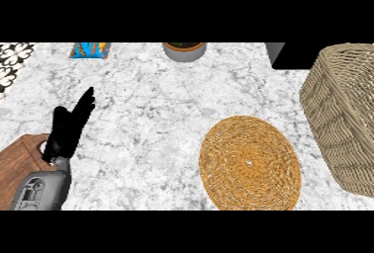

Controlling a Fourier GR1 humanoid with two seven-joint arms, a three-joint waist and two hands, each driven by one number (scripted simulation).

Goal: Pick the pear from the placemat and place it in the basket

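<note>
The placemat (250,163) shows no pear. Left of it, the left hand (67,131) rests with fingers straight. The robot should locate the pear first.

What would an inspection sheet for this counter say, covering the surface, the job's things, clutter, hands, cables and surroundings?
Surface: white-grey marbled counter top.
Job's things: round orange-brown woven placemat, nothing lying on it; tall beige wicker basket beside it at the right edge; pear not seen anywhere.
Clutter: brown wooden board at lower left, partly under the left forearm; grey round pot and blue-and-orange packet along the far edge; black block at upper right.
Hands: left hand open, fingers straight, at the left; right hand not in view.
Cables: nothing seen.
Surroundings: black-and-white patterned area at upper left.
</note>
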